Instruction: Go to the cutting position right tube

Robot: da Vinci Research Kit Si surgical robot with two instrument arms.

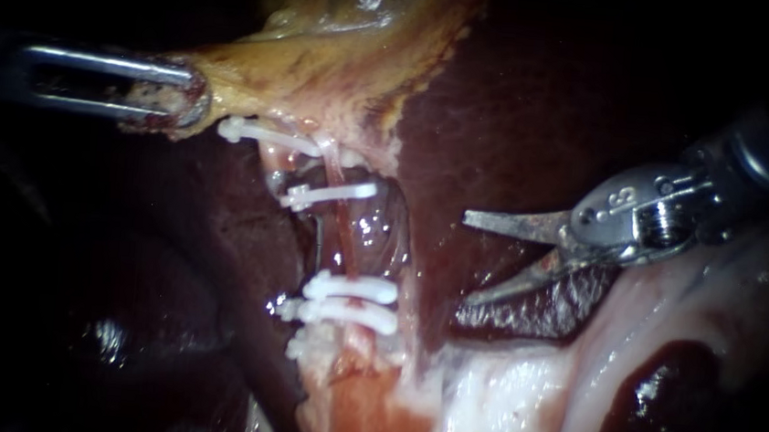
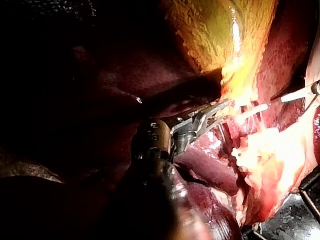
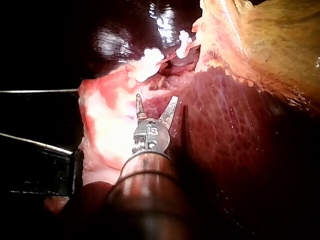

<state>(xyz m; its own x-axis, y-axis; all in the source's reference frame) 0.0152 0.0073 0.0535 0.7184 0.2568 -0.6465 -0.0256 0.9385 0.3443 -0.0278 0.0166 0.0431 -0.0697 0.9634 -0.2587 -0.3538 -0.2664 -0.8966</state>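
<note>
Tube is what we're tracking: pink, running down the centre of the endoscope view from the gallbladder edge to the pale tissue below. A thin dark strand lies just beside it on the view's left, so we can't say for sure this is the right tube. We count two white clips on top, upper clip and second clip, plus a lower clip pair stacked close together. The bare stretch of tube sits between the second clip and the lower pair.

Our left instrument comes in from the left with its jaws clamped on the yellow gallbladder edge. The left wrist view shows the same pinch.

Our right instrument comes in from the right with its blades spread wide and nothing between them. It is over the dark liver, tips pointing at the tube but apart from it, level with the bare stretch. In the right wrist view the blades make an open V, with the clips ahead of them and not touching.
</note>
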